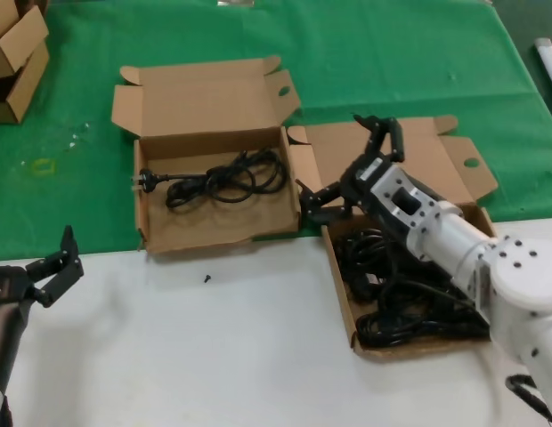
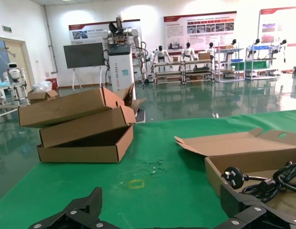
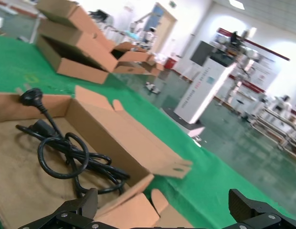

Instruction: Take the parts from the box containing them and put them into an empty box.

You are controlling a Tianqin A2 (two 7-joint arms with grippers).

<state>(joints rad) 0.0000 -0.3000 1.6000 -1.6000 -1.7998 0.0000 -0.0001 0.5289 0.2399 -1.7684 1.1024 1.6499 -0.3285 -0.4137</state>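
Two brown mailer boxes lie open. The left box point(image 1: 198, 225) holds one coiled black power cord point(image 1: 224, 181). The right box point(image 1: 342, 298) holds several black cords point(image 1: 392, 322), partly hidden by my right arm. My right gripper point(image 1: 347, 169) is open and empty, above the right box's far left corner, next to the left box. In the right wrist view, that gripper point(image 3: 164, 215) faces the left box point(image 3: 114, 138) and its cord point(image 3: 67, 152). My left gripper point(image 1: 53, 267) is open and empty, low at the front left; its wrist view point(image 2: 162, 215) shows the left box point(image 2: 243, 160) and the cord's plug point(image 2: 234, 177).
Brown cartons point(image 1: 16, 55) are stacked at the far left on the green cloth point(image 1: 392, 62); they also show in the left wrist view point(image 2: 81, 129). A small black bit point(image 1: 206, 278) lies on the white table point(image 1: 214, 356) in front of the left box.
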